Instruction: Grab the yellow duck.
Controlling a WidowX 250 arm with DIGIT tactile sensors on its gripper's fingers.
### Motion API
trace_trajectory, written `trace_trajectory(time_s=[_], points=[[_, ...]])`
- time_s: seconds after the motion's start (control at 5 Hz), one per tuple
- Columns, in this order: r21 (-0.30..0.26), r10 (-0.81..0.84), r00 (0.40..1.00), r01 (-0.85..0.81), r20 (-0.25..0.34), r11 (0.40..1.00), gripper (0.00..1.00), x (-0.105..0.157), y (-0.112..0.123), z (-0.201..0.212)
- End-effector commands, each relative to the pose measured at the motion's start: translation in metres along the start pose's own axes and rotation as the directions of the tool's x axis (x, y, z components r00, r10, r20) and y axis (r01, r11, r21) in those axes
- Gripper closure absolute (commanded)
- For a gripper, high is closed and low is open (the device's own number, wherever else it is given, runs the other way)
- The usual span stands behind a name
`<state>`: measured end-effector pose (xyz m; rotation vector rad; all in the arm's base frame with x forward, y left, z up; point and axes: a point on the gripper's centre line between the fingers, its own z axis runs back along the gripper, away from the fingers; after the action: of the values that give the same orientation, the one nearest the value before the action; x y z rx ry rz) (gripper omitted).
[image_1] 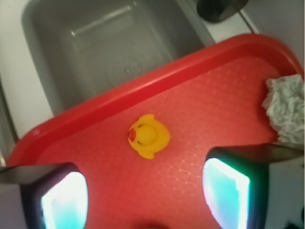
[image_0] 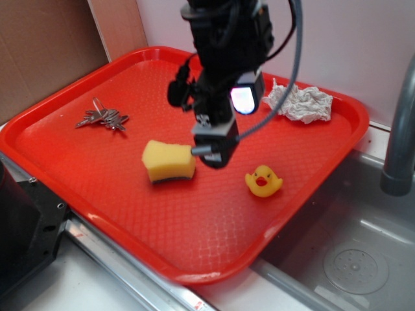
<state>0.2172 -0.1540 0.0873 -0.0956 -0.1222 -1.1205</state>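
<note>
The yellow duck (image_0: 263,181) is a tiny rubber toy with an orange-red beak, standing on the red tray (image_0: 123,214) near its right edge. In the wrist view the duck (image_1: 148,135) lies ahead of the fingers, clear of both, close to the tray's rim (image_1: 119,98). My gripper (image_0: 224,129) hovers over the tray, up and to the left of the duck and just right of the sponge. Here the gripper (image_1: 145,195) is open, with only bare tray between its two glowing pads (image_1: 64,202).
A yellow sponge (image_0: 168,161) with a dark underside lies left of the gripper. A bunch of keys (image_0: 102,118) sits at the tray's far left. A crumpled white cloth (image_0: 301,102) lies at the back right. A steel sink (image_0: 350,259) and a faucet (image_0: 399,129) border the tray on the right.
</note>
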Motion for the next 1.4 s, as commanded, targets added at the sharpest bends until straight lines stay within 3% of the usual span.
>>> trace_trajectory(time_s=[0.0,0.2,0.8,1.0,1.2], points=[[0.021,-0.019,0.999,0.019,-0.028,1.000,0.00,0.010,-0.012,-0.023],[0.066,0.033,0.997,-0.028,-0.075,0.997,0.00,0.011,-0.005,-0.032],[0.028,0.029,0.994,-0.026,-0.110,0.999,0.00,0.022,-0.002,-0.054],[0.047,0.059,0.991,-0.054,-0.122,0.997,1.00,0.022,-0.001,-0.058],[0.058,0.072,0.988,-0.065,-0.140,0.996,1.00,0.021,0.001,-0.062]])
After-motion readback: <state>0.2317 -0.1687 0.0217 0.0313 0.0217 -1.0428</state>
